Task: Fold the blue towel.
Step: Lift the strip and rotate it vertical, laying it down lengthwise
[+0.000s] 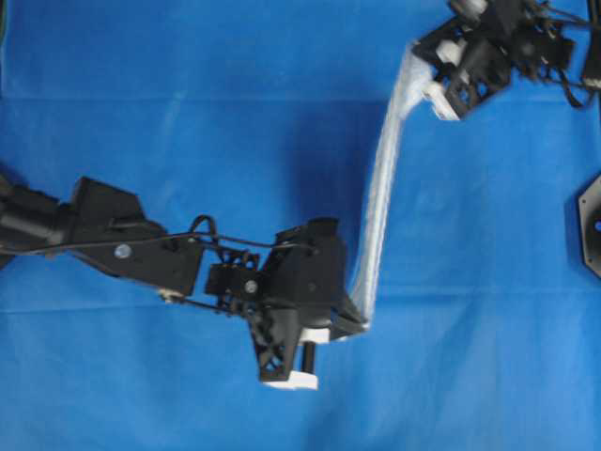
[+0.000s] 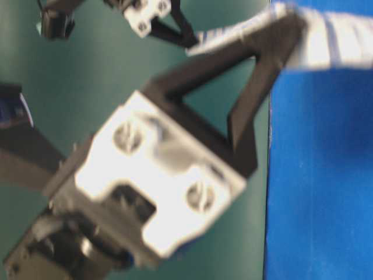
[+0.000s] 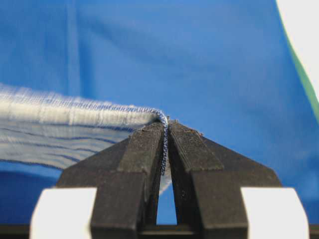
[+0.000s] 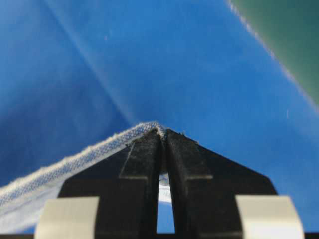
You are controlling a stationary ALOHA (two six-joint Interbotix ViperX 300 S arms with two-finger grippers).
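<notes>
The white woven towel with thin blue stripes (image 1: 380, 188) hangs in the air, pulled tight between the two hands above the big plain blue sheet (image 1: 188, 122). To fold it well, both hands should travel together and keep it tight, so the edges meet evenly. The left hand (image 3: 166, 130) is pinched shut on one corner. The right hand (image 4: 163, 133) is pinched shut on another corner.

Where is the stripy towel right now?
In the overhead view the towel hangs right of centre, stretched as a narrow band between the left pincer and the right pincer, above the blue sheet.
</notes>
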